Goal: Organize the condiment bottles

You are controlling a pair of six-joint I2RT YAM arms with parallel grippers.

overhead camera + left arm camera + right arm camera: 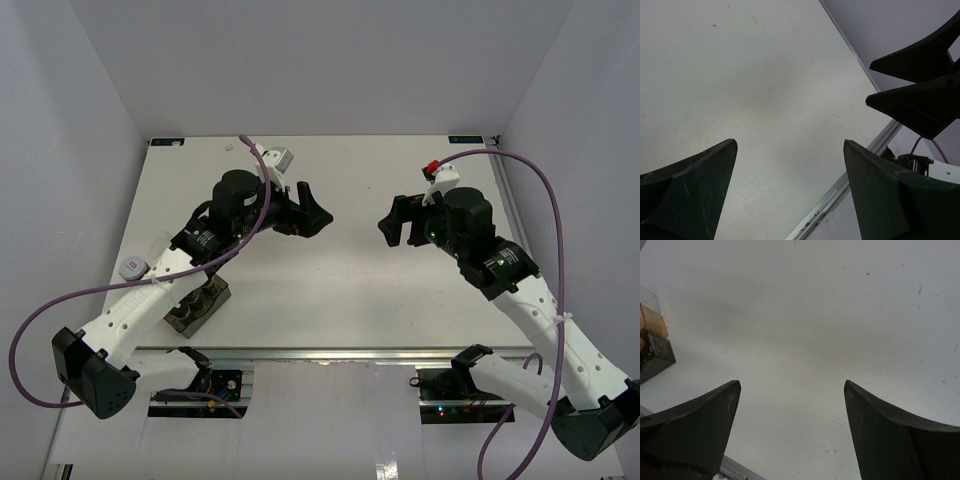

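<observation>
some bottles (188, 303) half behind left arm (150, 297)

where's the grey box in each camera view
top external: grey box at lower left, just above the metal rail.
left wrist: not in it.
right wrist: only a corner of the box, at the left edge, mid-height.
shared landmark: the metal rail, lower right in left wrist, bottom left in right wrist.

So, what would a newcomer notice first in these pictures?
Two arms dominate: the left arm and the right arm face each other mid-table, jaws open and empty. A grey box sits partly under the left arm near the table's front edge, and a small pale-capped jar sits just left of that arm.
</observation>
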